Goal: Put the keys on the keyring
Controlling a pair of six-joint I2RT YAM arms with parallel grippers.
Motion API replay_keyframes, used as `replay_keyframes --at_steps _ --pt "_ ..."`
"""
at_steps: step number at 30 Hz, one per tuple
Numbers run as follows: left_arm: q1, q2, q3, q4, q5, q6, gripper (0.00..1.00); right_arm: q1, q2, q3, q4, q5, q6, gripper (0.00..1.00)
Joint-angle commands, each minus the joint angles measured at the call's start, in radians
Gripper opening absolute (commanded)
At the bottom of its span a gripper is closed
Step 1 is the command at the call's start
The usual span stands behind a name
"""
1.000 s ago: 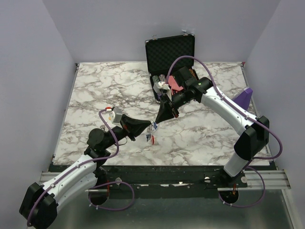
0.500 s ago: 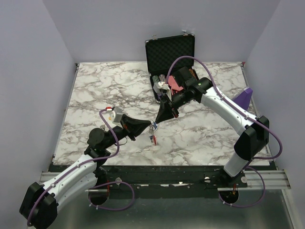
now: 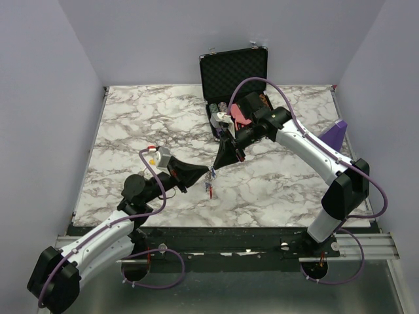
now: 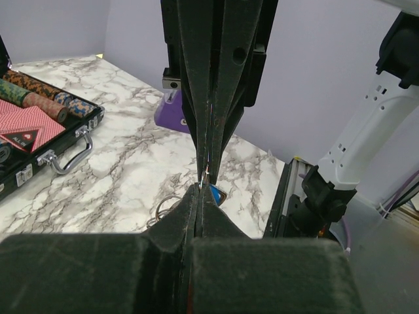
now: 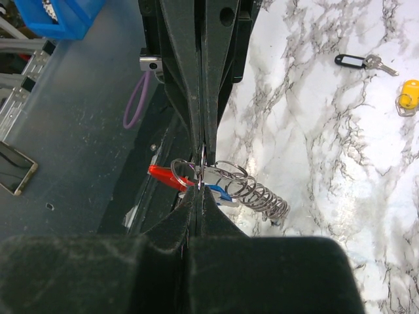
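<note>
Over the middle of the near half of the white-and-grey marble-patterned table (image 3: pixel 131 131), your two arms meet nose to nose. A black hard-shell case (image 3: pixel 234 69) stands open at the far edge behind the right arm. The left gripper (image 3: pixel 204 174) reaches in from the near left and the right gripper (image 3: pixel 217 166) comes down from the far right, so their tips touch above the table. Both pairs of fingers are pressed together on the thin wire at that meeting point. I cannot tell which loop each pair pinches. The red and silver-grey oval keyring (image 5: pixel 167 178) sits right at this pinch. In the top view its red part hangs from the tips toward the table, long axis pointing down and toward you. A bunch of silver split rings (image 5: pixel 258 193) and a small blue oblong tag (image 5: pixel 219 193) fan out on the other side of the fingers. Both arms are equally close to it. In the right wrist view, two loose keys lie flat on the marble, well apart from the bunch: a silver key with a dark oblong tag (image 5: pixel 353 61) and, near it, a yellow tag (image 5: pixel 409 91). The top view shows the yellow tag beside the left gripper, so the left arm is nearer.
</note>
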Motion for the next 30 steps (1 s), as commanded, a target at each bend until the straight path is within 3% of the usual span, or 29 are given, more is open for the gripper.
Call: replay_keyframes --at_steps 1,14,30 --pt "0.007 0.006 0.013 0.038 0.034 -0.007 0.0 0.006 -0.027 -0.011 0.026 -0.018 0.016 0.01" --pt "0.008 -0.015 0.087 -0.152 0.029 0.076 0.0 0.007 -0.027 -0.021 0.026 -0.025 0.01 0.01" --pt "0.022 -0.063 0.068 -0.181 -0.139 -0.019 0.0 0.007 -0.025 -0.034 0.029 -0.002 -0.005 0.01"
